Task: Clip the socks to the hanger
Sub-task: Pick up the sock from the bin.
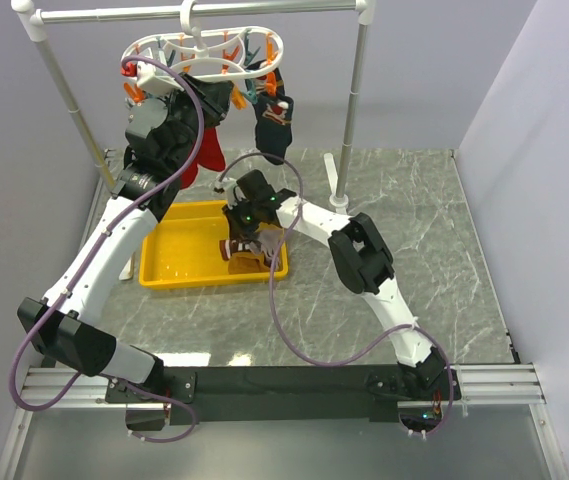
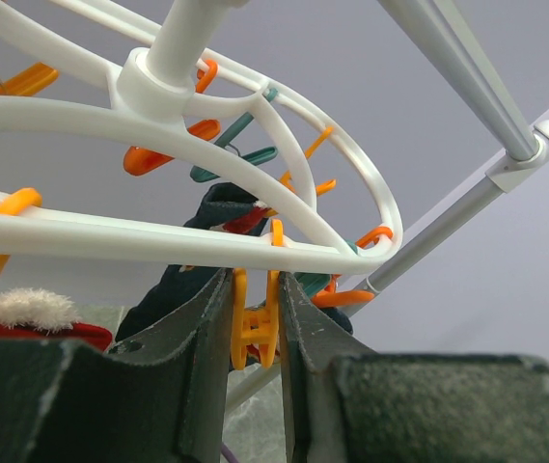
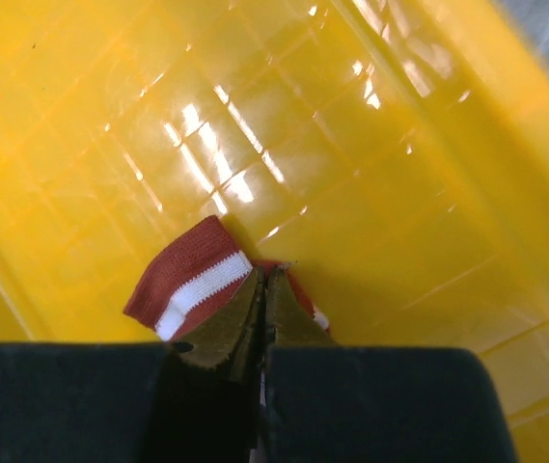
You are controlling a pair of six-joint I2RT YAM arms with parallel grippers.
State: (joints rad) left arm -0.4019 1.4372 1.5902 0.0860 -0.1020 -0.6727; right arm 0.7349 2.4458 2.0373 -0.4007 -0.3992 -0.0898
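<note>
Socks show in two places in the top view. A dark navy fabric sock (image 1: 274, 125) and a red fabric sock (image 1: 207, 155) dangle from the white plastic oval ring hanger (image 1: 214, 42), which hooks on the rail of a white pole stand (image 1: 354, 100). The left arm (image 1: 154, 150) reaches up to the ring's left side. The right arm (image 1: 364, 255) bends down over a yellow plastic tray (image 1: 164, 272) on the grey marbled surface (image 1: 414, 200), with a rust-red sock with a white-striped cuff (image 1: 236, 250) at its tip.

From the left wrist, the left tool (image 2: 253, 333) is closed on an orange plastic clothespin (image 2: 255, 328), one finger pressing each side, just below the ring's rim. The navy sock hangs beyond it, and red fabric with fluffy white trim sits at lower left.

From the right wrist, the right tool (image 3: 262, 309) is pinched tight on the rust-red sock beside its white stripe, over the tray's glossy floor. Whether the cuff touches that floor cannot be told.
</note>
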